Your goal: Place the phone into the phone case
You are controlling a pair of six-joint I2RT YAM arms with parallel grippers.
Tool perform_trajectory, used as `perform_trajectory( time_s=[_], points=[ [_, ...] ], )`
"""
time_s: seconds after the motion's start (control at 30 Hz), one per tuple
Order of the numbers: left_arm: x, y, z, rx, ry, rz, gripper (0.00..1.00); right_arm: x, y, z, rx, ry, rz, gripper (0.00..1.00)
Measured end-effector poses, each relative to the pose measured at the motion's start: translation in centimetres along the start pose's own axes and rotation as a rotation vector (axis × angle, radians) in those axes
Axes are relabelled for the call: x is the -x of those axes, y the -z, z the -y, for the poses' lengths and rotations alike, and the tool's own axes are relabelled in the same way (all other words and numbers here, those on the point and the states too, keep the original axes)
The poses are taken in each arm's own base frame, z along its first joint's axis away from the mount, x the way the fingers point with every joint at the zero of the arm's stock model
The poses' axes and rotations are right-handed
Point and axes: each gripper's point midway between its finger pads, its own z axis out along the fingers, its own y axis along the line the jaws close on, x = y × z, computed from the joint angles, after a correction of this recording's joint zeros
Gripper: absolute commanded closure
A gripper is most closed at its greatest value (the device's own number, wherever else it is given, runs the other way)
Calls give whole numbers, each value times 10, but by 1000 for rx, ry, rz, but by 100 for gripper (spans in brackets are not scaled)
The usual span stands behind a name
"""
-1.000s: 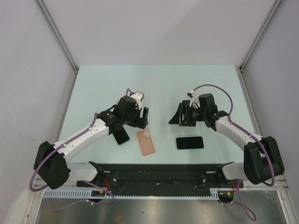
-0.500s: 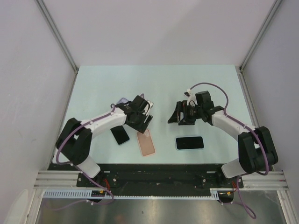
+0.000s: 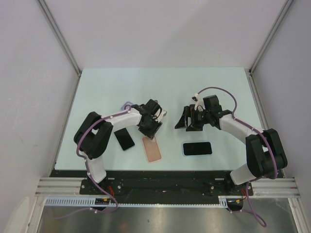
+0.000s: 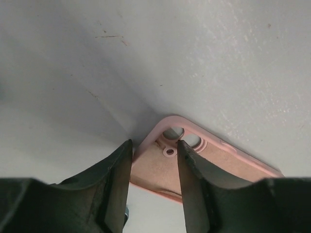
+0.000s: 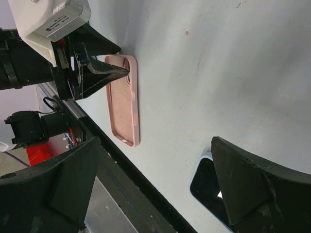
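- The step in hand looks like securing the case (image 4: 194,162). The left pincer (image 4: 154,145) is low over the tabletop (image 3: 146,87), fingers narrowly apart, tips at the case's camera-hole end.
- I cannot tell whether the tips touch the rim; nothing is clamped.
- The case lies flat, hollow side up, running from those tips toward the bases.
- The phone (image 3: 124,139) lies just left of that pincer, apart from the case.
- The right pincer (image 5: 155,141) hovers wide apart and empty, with a blue-rimmed phone (image 3: 197,148) near it.
- Next, I judge, the case needs steadying and the phone needs fetching and aligning.
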Motion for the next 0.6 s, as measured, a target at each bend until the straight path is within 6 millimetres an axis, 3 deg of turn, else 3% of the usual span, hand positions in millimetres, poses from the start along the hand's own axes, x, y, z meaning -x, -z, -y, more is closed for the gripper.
perform_trajectory(
  time_s=[0.3,0.47,0.6],
  points=[
    [9,-3,2,-27,7,7,100,2,2,3,-5,1,6,1],
    [8,-1,3,-55,48,-4,100,1,2,5,-10,0,2,1],
    [12,1,-7,-63,115,11,100,1,3,6,-13,-4,4,1]
  ],
)
